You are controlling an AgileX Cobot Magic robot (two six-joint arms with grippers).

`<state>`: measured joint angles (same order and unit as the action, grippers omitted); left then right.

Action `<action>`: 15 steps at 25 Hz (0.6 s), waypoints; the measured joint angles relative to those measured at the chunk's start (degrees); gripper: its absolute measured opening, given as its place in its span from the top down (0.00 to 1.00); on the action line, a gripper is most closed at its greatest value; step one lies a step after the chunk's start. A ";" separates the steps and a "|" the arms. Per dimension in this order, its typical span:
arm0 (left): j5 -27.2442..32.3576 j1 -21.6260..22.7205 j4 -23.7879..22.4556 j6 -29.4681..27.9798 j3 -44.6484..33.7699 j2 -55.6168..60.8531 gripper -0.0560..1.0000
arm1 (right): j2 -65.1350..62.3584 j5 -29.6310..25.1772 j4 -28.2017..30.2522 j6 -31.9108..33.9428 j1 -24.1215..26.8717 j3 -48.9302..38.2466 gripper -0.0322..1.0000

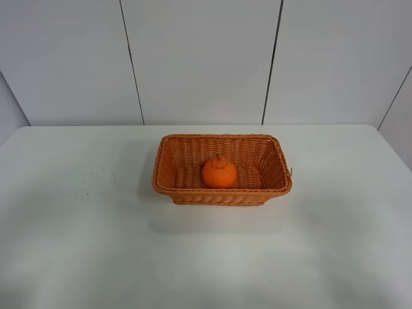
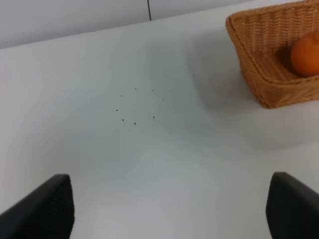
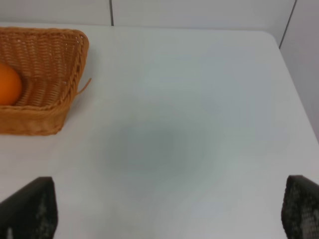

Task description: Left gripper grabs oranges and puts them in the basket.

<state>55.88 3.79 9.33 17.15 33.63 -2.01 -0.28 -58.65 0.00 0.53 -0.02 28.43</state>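
The orange [image 1: 219, 172] sits inside the woven basket [image 1: 168, 151] at the middle of the white table, resting near its front wall. In the left wrist view the orange [image 2: 305, 55] and the basket [image 2: 259, 59] lie far off from my left gripper [image 2: 169, 209], which is open and empty over the bare table. In the right wrist view the orange [image 3: 9, 84] and the basket [image 3: 55, 59] lie off to one side of my right gripper [image 3: 169, 214], which is open and empty. Neither gripper shows in the exterior high view.
The white table [image 1: 77, 244] meets grey wall panels at the back. A ring of small dark specks [image 2: 137, 105] marks the table left of the basket. The table's right edge [image 3: 294, 84] shows in the right wrist view.
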 joint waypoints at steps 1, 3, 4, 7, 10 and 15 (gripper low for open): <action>0.36 0.00 0.00 -0.15 0.00 0.82 0.12 | 0.00 0.00 0.00 0.00 0.00 0.00 0.30; 1.34 0.00 0.04 -0.81 0.00 2.06 0.12 | 0.00 0.00 0.00 0.00 0.00 0.00 0.30; 1.55 0.00 0.04 -1.19 0.00 2.17 0.12 | 0.00 0.00 0.00 0.00 0.00 0.00 0.30; 2.89 0.00 0.92 -1.67 0.00 2.42 0.12 | 0.00 0.00 0.00 0.00 0.00 0.00 0.30; 3.55 0.00 0.93 -1.81 0.00 2.42 0.12 | 0.00 0.00 0.00 0.00 0.00 0.00 0.30; 2.41 0.00 -2.76 -2.96 0.00 2.42 0.13 | 0.00 0.00 0.00 0.00 0.00 0.00 0.30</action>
<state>58.30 3.79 6.57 14.19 33.63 0.41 -0.28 -58.65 0.00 0.53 -0.02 28.43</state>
